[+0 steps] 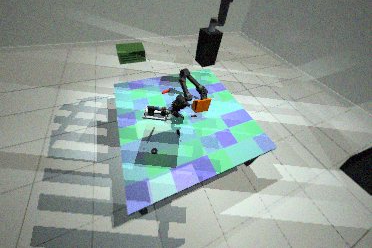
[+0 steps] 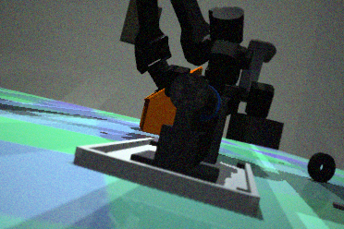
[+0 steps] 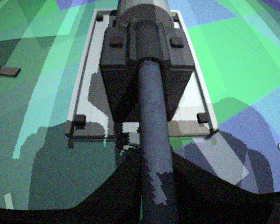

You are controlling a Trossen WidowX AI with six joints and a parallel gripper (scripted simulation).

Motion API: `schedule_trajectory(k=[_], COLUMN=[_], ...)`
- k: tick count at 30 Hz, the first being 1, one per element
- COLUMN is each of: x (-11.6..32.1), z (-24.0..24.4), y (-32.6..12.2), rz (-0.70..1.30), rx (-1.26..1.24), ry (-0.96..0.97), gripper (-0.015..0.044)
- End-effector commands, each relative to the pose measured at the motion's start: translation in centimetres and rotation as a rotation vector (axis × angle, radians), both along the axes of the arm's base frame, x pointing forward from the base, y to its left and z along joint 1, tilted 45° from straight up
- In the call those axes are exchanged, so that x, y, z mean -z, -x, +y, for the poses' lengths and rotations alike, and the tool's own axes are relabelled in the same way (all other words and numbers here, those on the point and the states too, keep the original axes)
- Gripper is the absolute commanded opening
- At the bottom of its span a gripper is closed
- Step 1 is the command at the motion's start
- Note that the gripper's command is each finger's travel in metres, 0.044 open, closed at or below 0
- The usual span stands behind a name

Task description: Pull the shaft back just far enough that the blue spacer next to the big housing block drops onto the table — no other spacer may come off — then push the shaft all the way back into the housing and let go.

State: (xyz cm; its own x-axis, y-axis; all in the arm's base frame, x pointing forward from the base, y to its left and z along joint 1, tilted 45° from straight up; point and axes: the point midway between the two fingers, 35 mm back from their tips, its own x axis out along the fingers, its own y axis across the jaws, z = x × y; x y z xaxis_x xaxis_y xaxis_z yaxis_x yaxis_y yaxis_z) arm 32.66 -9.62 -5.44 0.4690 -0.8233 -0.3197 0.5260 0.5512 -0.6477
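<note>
The shaft [image 3: 152,110] runs from between my fingers into a dark support block [image 3: 147,47], with a wide grey cylinder [image 3: 145,12] behind it. My gripper [image 3: 149,155] [image 1: 171,112] is shut on the shaft near the bottom of the wrist view. The dark assembly stands on a pale tray-like base [image 1: 145,115] [image 2: 162,181] [image 3: 83,65]. In the exterior view a thin blue arc, the edge of the blue spacer [image 2: 218,102], shows behind a dark round part, still up on the assembly. The other spacers and the shaft's far end are hidden or too dark to tell.
An orange panel [image 1: 201,105] [image 2: 158,115] stands near the arm. A dark ring [image 1: 152,151] [image 2: 319,165], a thin rod [image 1: 150,135] and a red object [image 1: 165,91] lie on the table. A flat brown piece [image 3: 9,71] lies left of the base in the wrist view.
</note>
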Motion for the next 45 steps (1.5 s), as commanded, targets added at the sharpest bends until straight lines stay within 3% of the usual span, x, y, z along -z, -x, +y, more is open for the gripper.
schedule_trajectory(k=[1, 45], x=[-0.02, 0.11], z=[0.05, 0.28], y=[0.11, 0.50], rz=[-0.005, -0.004], rx=[0.004, 0.004], ry=[0.001, 0.001], gripper=[0.0000, 0.0000])
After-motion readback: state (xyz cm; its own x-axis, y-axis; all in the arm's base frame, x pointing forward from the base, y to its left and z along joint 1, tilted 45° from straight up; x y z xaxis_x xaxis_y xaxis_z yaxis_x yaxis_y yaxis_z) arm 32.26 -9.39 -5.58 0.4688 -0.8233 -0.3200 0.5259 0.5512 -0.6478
